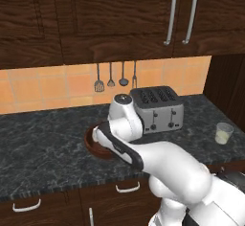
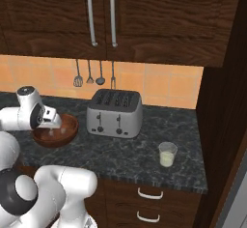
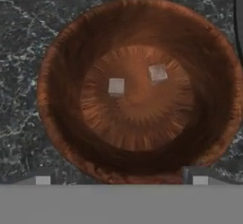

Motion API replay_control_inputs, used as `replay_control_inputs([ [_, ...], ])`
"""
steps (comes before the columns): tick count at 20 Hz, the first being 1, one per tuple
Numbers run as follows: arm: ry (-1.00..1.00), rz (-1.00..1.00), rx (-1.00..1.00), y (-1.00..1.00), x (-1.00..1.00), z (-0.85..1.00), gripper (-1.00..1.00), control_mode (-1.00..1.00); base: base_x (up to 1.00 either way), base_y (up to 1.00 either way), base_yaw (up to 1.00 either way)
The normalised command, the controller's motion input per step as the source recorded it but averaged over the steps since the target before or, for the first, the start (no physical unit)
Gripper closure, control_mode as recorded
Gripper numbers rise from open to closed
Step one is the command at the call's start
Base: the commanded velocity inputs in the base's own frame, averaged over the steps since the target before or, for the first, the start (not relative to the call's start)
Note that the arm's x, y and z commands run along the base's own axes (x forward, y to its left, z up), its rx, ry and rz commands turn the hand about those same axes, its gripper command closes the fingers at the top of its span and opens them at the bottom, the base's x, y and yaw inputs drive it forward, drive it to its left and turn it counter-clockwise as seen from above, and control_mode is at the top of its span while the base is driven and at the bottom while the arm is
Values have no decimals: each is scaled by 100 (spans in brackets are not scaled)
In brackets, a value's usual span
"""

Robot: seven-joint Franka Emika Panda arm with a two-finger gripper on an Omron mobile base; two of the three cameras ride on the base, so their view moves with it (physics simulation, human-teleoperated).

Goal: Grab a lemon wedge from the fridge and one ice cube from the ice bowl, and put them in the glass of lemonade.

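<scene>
The hand view looks straight down into the ice bowl (image 3: 61,123), where two pale ice cubes lie apart on its floor: one ice cube (image 3: 116,86) toward the left and a second cube (image 3: 157,73) to its right. The gripper (image 3: 121,181) hangs over the bowl's rim with its fingers (image 3: 42,180) spread wide, holding nothing. From the right base view, the gripper (image 2: 50,125) sits above the ice bowl (image 2: 71,128) on the dark counter (image 2: 144,149), left of the toaster (image 2: 115,112); the glass of lemonade (image 2: 167,154) stands well to the right, near the counter's front edge. The left base view hides most of the ice bowl (image 1: 91,143) behind the arm, but shows the glass of lemonade (image 1: 223,133) right of the toaster (image 1: 157,108).
</scene>
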Motion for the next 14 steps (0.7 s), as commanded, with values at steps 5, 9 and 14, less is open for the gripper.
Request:
replay_control_inputs([
  [5,20,0,0,9,29,-16,-100,-100,0,0,0],
  [9,10,0,-2,0,0,-54,-100,-100,0,0,0],
  [14,4,0,-2,0,8,-58,-100,-100,0,0,0],
])
